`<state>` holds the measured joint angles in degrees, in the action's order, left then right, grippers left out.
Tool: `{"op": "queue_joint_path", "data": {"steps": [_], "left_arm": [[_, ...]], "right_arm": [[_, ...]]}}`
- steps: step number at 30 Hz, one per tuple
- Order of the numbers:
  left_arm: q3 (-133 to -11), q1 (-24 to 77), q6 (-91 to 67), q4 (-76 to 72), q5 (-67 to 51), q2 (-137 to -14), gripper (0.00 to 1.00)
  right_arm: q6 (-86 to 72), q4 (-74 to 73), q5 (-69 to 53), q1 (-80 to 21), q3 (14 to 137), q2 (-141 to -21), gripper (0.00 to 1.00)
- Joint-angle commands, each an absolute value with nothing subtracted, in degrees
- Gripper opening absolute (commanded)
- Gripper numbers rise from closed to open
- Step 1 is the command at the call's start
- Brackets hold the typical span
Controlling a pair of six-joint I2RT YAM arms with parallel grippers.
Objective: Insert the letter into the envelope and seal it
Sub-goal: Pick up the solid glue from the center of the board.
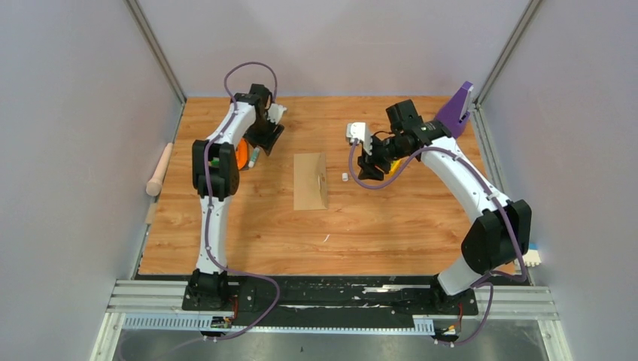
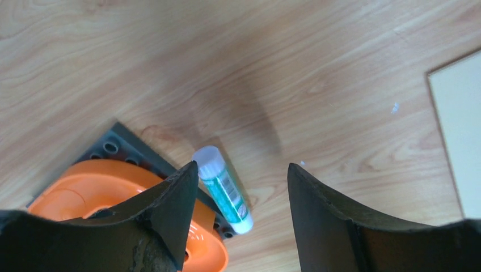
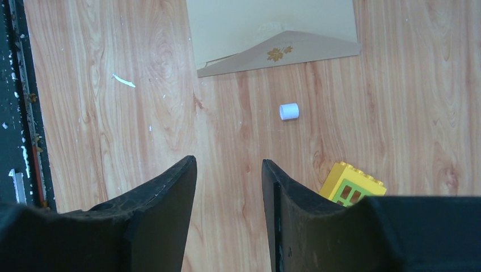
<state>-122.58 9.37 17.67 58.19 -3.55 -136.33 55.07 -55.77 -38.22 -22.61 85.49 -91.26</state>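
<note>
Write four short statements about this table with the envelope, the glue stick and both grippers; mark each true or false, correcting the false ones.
1. The envelope lies on the table. True.
2. The right gripper holds the white cap. False: it is empty; the cap lies on the table beside the envelope.
3. A glue stick lies next to the orange disc. True.
4. The left gripper is clamped on the glue stick. False: its jaws stand open.
</note>
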Motion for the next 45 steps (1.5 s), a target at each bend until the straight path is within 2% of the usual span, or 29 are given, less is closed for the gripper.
{"op": "queue_joint_path", "data": {"steps": [1,11,22,28,32,40,42,43,44,45], "left_arm": [[-129.4,9.6,19.0,67.4,1.3,-141.3,0.67],[-132.5,9.6,18.8,72.2,4.1,-141.7,0.67],[-133.6,9.6,20.3,77.4,-0.2,-145.1,0.61],[-139.7,10.7,20.2,78.6,-2.1,-148.3,0.6],[-141.7,11.7,20.1,79.6,-1.1,-150.6,0.56],[-141.4,12.1,19.7,79.7,-2.3,-151.5,0.35],[-141.5,12.3,20.1,79.9,-2.7,-151.6,0.2],[-141.8,12.5,20.4,80.1,-2.7,-151.7,0.05],[-142.1,12.6,20.8,80.2,-3.0,-151.7,0.0],[-142.6,12.6,20.9,80.1,-3.9,-151.2,0.0]], "right_arm": [[54.4,-52.9,-42.0,-21.8,83.9,-86.8,0.47],[54.6,-52.3,-43.8,-21.0,81.9,-84.7,0.48],[54.6,-52.4,-44.3,-21.1,83.9,-85.3,0.48],[54.5,-52.3,-45.1,-21.1,84.1,-85.9,0.48],[54.4,-52.5,-45.4,-21.1,84.4,-86.0,0.48],[54.8,-52.6,-45.5,-21.1,84.9,-86.5,0.48],[54.8,-52.7,-45.9,-21.1,85.0,-86.9,0.48],[54.9,-52.6,-46.1,-21.1,84.9,-87.3,0.48],[55.0,-52.6,-46.6,-21.1,84.9,-87.7,0.49],[54.9,-52.6,-47.0,-21.1,84.8,-88.2,0.52]]}}
